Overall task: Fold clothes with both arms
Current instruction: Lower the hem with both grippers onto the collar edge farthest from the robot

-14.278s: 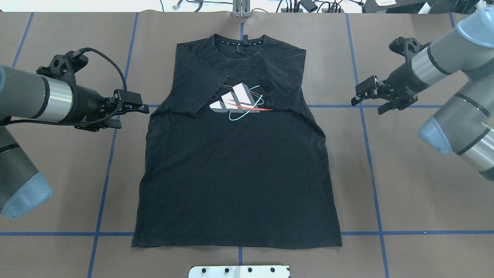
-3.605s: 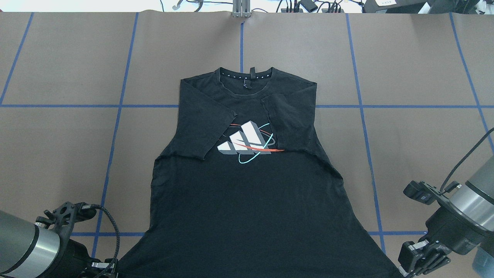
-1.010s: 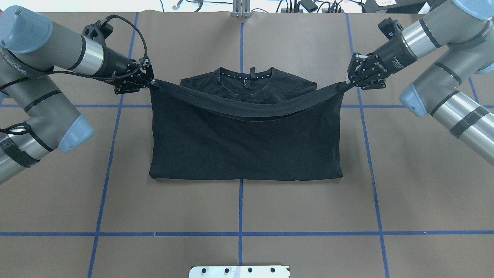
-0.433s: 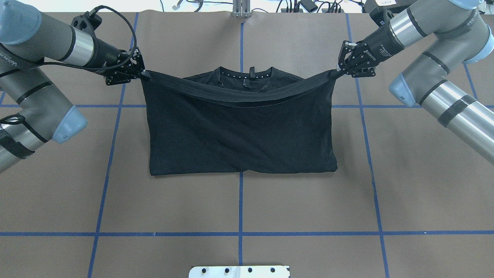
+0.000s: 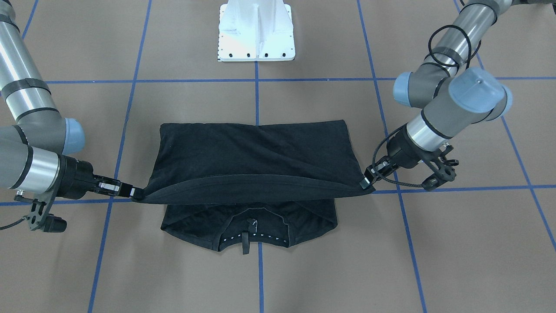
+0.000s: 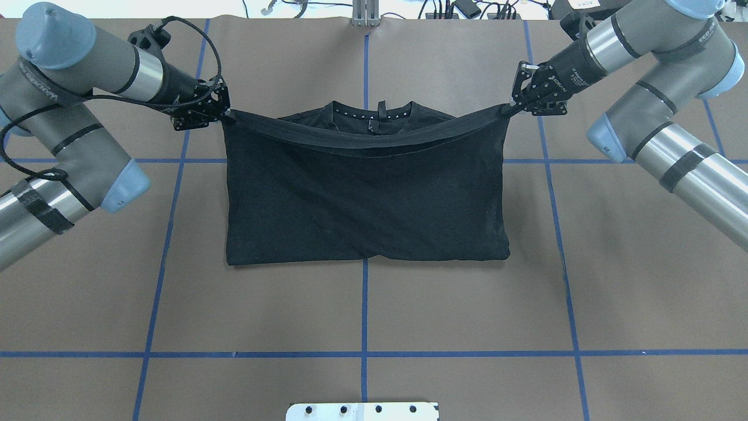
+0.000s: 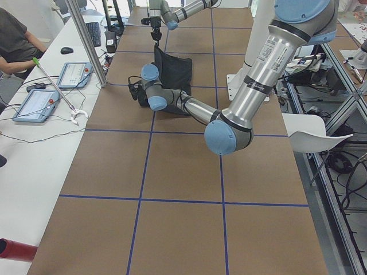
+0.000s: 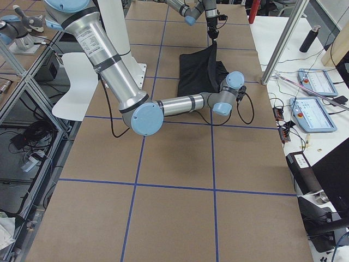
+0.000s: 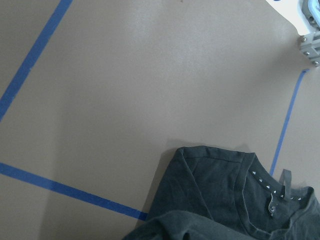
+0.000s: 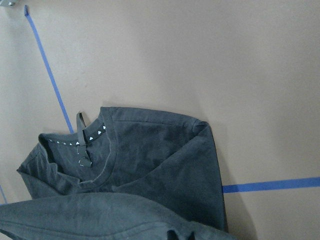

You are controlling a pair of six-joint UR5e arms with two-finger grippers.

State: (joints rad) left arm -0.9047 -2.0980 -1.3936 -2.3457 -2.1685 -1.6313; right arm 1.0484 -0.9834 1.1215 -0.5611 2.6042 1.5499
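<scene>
Hem (image 6: pixel 368 143) drawn nearer collar (image 6: pixel 352 111), limp black T-shirt (image 6: pixel 362 199)

the black t-shirt (image 6: pixel 365 202) lies folded in half, plain reverse up, with the collar (image 6: pixel 374 116) showing at its far edge. the left gripper (image 6: pixel 225 114) and the right gripper (image 6: pixel 510 107) each pinch one corner of the hem (image 6: pixel 368 140), which hangs raised and sagging between them just above the collar

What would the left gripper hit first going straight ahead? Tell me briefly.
The black T-shirt: the left gripper points mostly down, toward the folded shirt below it, though depth is unclear.
</scene>
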